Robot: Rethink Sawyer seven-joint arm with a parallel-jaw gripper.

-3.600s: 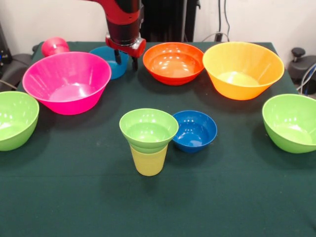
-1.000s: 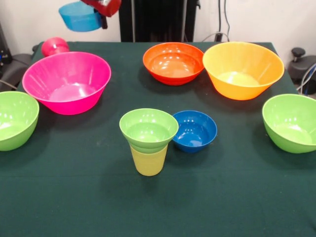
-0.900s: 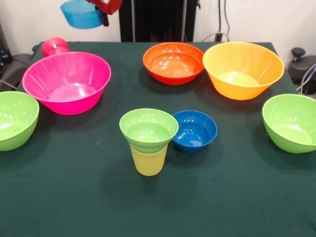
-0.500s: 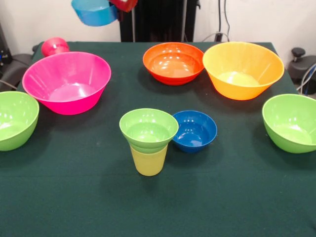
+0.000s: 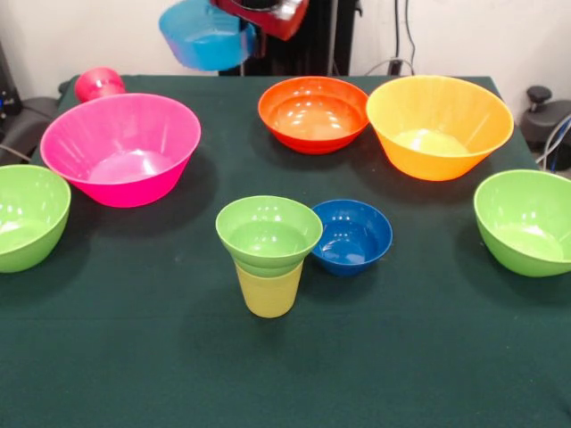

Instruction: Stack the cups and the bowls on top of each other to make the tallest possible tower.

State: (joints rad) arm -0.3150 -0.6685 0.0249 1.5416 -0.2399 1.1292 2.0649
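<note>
My gripper (image 5: 252, 28) is at the top edge, shut on the rim of a light blue bowl (image 5: 205, 36) held high above the table's far side. The tower (image 5: 268, 252) stands at the table's middle: a pale yellow cup (image 5: 268, 291) with a small lime green bowl (image 5: 268, 234) nested on it. A dark blue bowl (image 5: 352, 236) sits touching its right side. A pink bowl (image 5: 120, 147), an orange-red bowl (image 5: 313, 112) and a yellow-orange bowl (image 5: 439, 125) sit farther back. The red cup (image 5: 98, 83) lies behind the pink bowl.
Two larger lime green bowls sit at the table's sides, one at the left edge (image 5: 27, 216) and one at the right edge (image 5: 526, 221). The dark green cloth (image 5: 401, 357) covers the table.
The gripper has carried the light blue bowl to the right along the top edge, from above the table's far left corner toward the middle. Everything on the table has stayed put.
</note>
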